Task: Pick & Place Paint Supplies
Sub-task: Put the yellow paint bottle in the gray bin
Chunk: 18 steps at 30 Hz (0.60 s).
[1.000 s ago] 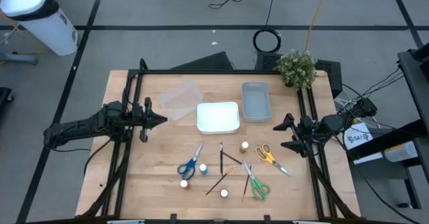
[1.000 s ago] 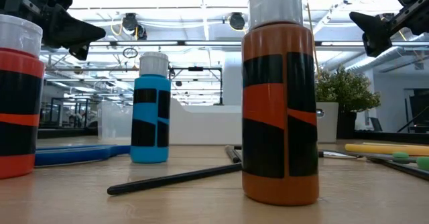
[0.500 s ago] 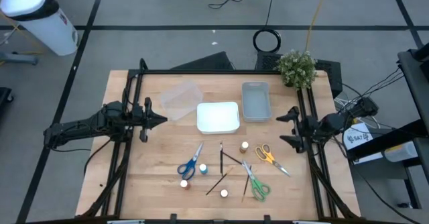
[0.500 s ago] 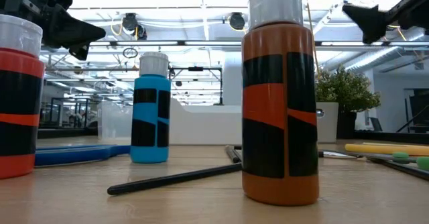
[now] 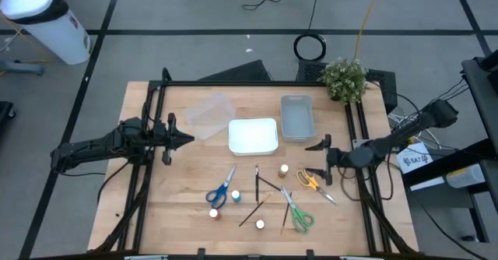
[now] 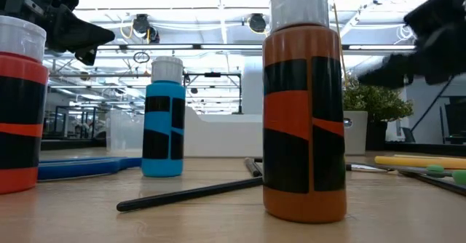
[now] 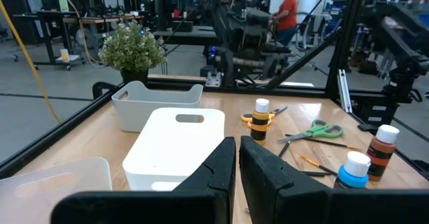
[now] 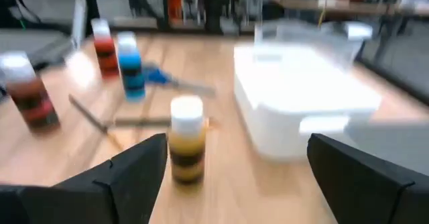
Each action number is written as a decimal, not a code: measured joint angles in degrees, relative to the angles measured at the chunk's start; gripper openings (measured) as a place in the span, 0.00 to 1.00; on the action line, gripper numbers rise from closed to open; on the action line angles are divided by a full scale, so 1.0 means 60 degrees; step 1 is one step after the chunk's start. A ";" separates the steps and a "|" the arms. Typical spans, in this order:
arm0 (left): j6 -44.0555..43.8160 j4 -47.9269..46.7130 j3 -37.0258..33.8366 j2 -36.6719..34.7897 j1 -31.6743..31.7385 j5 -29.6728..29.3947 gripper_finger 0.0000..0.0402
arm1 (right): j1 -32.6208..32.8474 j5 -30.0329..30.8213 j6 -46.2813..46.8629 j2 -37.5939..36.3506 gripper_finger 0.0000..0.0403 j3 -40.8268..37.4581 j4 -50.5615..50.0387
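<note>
Reaching in from 3 o'clock, the right gripper (image 5: 321, 154) has moved inward since a second ago, jaws wide and empty, now just beside the orange-yellow scissors (image 5: 310, 180) and yellow paint pot (image 5: 284, 170) — likely first pick; left gripper (image 5: 183, 138) waits at 9 o'clock, jaws nearly closed.

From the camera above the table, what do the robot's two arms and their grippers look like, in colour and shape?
Both arms are slim, dark, almost black, and jointed. The left gripper ends in two short pointed dark fingers. The right gripper has two dark, wedge-shaped fingers with flat faces. No markings show on either arm. Thin dark cables lie on the floor near the right arm's base.
</note>
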 joint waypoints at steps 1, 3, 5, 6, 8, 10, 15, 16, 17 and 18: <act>0.0003 0.0000 0.0000 0.0004 0.0000 -0.0003 0.08 | -0.0037 0.0137 0.0103 0.0355 0.85 0.0000 0.0009; 0.0003 0.0000 0.0000 0.0002 0.0000 -0.0001 0.08 | -0.0150 0.0431 0.0481 0.1008 0.85 0.0000 0.0007; 0.0003 0.0000 0.0003 0.0000 0.0000 -0.0001 0.08 | -0.0336 0.0405 0.0636 0.1577 0.85 0.0000 0.0211; 0.0108 0.0002 0.0003 0.0000 0.0000 -0.0002 0.08 | -0.0430 0.0373 0.0649 0.1864 0.85 0.0000 0.0523; 0.0665 0.0216 -0.0005 0.0004 0.0000 -0.0079 0.08 | -0.0613 0.0006 0.0761 0.2380 0.85 0.0000 0.1186; 0.0775 0.0830 -0.0008 0.0000 0.0000 -0.0171 0.08 | -0.0755 -0.0442 0.0825 0.2899 0.85 0.0000 0.1874; -0.0458 0.2144 -0.0004 0.0000 -0.0104 0.0565 0.08 | -0.1082 -0.1294 0.0632 0.4157 0.85 0.0015 0.3046; -0.0631 0.2324 -0.0004 0.0000 -0.0139 0.0708 0.08 | -0.1154 -0.1448 0.0642 0.4370 0.85 0.0015 0.3237; -0.0714 0.2489 -0.0004 0.0001 -0.0176 0.0771 0.08 | -0.1230 -0.1611 0.0762 0.4586 0.85 0.0015 0.3456; -0.0735 0.2636 -0.0004 0.0004 -0.0210 0.0786 0.08 | -0.1276 -0.1699 0.0938 0.4807 0.85 0.0015 0.3702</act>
